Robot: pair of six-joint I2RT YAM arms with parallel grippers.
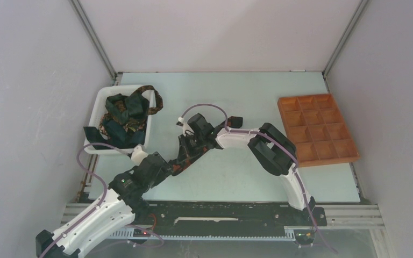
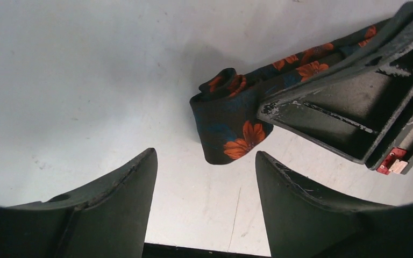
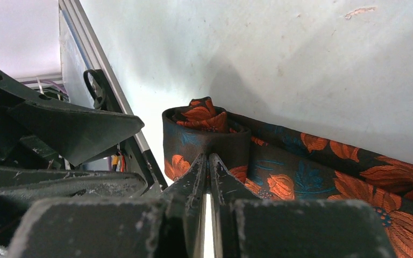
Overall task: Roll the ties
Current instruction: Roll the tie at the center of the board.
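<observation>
A dark tie with orange-red flowers (image 2: pixel 231 126) lies on the table, its end wound into a small roll (image 3: pixel 204 134). My right gripper (image 3: pixel 208 158) is shut on the roll's outer layer, jaws nearly touching. The rest of the tie runs off to the right under that arm. My left gripper (image 2: pixel 204 161) is open and empty, just short of the roll, which sits beyond the gap between its fingers. From above, both grippers meet at the tie (image 1: pixel 178 165), left (image 1: pixel 164 164), right (image 1: pixel 185 153). More ties (image 1: pixel 123 115) are piled in the bin.
A white plastic bin (image 1: pixel 99 105) stands at the back left, one tie hanging over its rim. An orange-brown compartment tray (image 1: pixel 317 129) lies at the right. The table's near rail runs close behind the left gripper.
</observation>
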